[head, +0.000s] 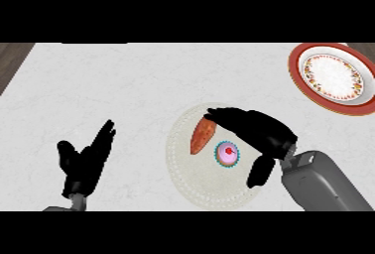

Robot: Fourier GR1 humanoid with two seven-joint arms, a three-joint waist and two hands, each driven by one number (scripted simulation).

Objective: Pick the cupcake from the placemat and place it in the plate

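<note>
Cupcake (226, 153) with pink top, on the round pale placemat (190, 173) near the middle of the surface (110, 79). Head view: right hand (264, 130) arched over the placemat, fingers and thumb spread apart, the cupcake between them; contact cannot be made out. An orange-brown item (201, 135) alongside is indistinct. Left hand (86, 161) rests open, lower left. Red-rimmed plate (293, 69), upper right, is partly cut off.

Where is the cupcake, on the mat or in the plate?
On the placemat: the cupcake sits upright there; the red-rimmed plate has no cupcake.
</note>
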